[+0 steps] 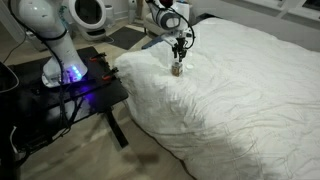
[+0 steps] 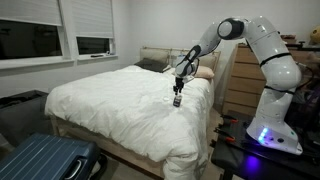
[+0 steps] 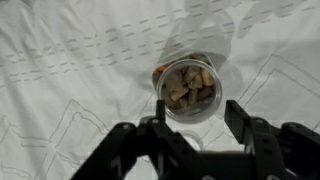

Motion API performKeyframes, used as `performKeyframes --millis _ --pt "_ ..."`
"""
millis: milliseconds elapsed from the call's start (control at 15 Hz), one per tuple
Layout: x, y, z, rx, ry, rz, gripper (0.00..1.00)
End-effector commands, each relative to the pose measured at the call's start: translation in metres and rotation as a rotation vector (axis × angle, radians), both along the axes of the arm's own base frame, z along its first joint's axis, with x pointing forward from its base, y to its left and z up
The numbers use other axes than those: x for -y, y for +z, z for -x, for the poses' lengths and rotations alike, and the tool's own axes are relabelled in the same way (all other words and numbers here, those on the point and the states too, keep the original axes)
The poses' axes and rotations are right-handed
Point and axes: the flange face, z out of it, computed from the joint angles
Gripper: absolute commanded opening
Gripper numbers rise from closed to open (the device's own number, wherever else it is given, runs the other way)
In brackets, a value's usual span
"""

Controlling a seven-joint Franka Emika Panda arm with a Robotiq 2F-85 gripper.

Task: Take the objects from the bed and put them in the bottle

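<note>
White rumpled bed [image 1: 240, 80], with the small bottle standing on the duvet beneath the claw.
Pointing straight down over the bottle [image 3: 160, 92], the claw [image 3: 197, 110] has its jaws apart and grips nothing; pale objects [image 3: 190, 85] lie inside the bottle. To finish the drop well, I judge it should keep centred on the mouth and lift straight up, since soft bedding would let a nudged bottle tip. The arm [image 2: 215, 35] reaches out from its base, wrist bent downward.

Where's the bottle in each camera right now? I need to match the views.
An exterior view: bottle slightly above centre, on the white bed.
An exterior view: bottle at centre, near the bed's right edge.
Wrist view: bottle at centre, mouth facing the camera.
Shared landmark: the gripper just above it.
</note>
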Motion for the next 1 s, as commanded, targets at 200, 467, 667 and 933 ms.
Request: performKeyframes --millis 200,467,667,933 --pt "-0.001 -0.001 -0.007 -0.003 0.004 -0.005 1.0" --pt "-0.014 0.007 -0.01 -0.004 0.022 -0.007 1.0" --pt "-0.038 0.025 -0.01 0.007 0.063 -0.034 1.0" --pt "-0.077 0.053 -0.009 0.014 0.117 -0.057 1.0"
